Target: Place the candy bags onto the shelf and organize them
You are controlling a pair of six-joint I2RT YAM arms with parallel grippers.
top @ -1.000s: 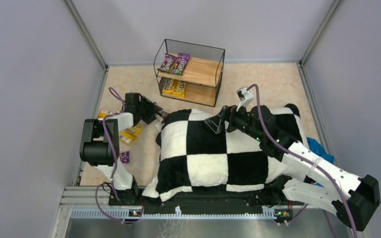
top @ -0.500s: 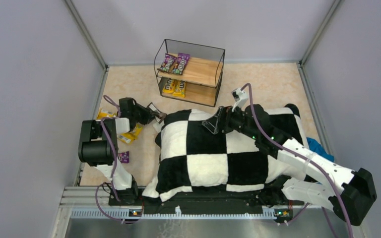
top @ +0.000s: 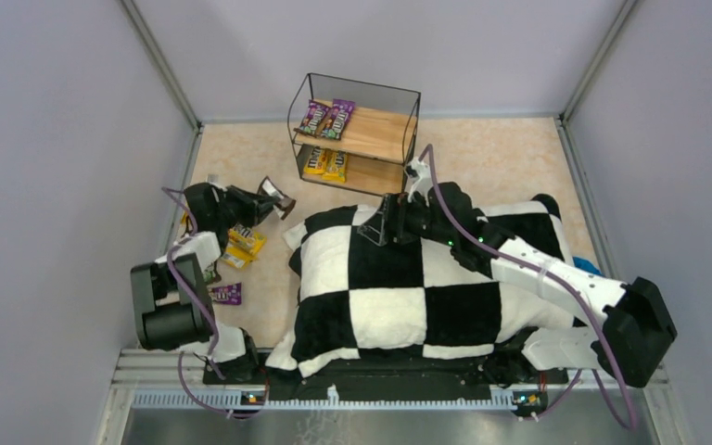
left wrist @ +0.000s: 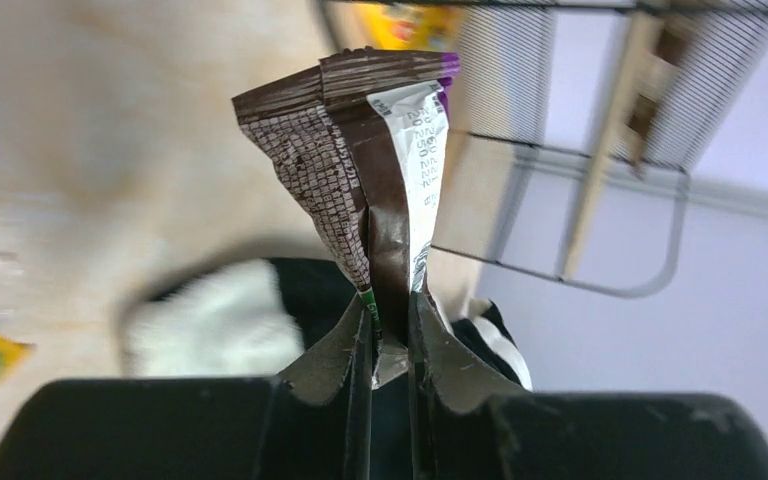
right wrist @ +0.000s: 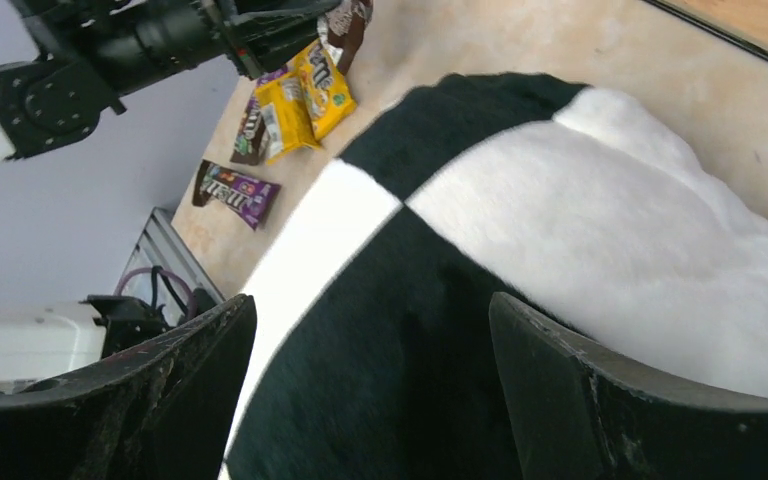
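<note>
The left arm (top: 162,320) and the right arm (top: 556,276) are built of black joint housings and white links, each trailed by a purple cable (top: 182,369). The right gripper (right wrist: 370,300) has matte black fingers (right wrist: 160,400) with scuffed, pale-dusted edges

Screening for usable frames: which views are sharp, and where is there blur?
Top view: sharp, evenly lit. Left wrist: the pinched bag is crisp, shelf and table behind it smeared. Right wrist: cushion soft, near fingers out of focus.
</note>
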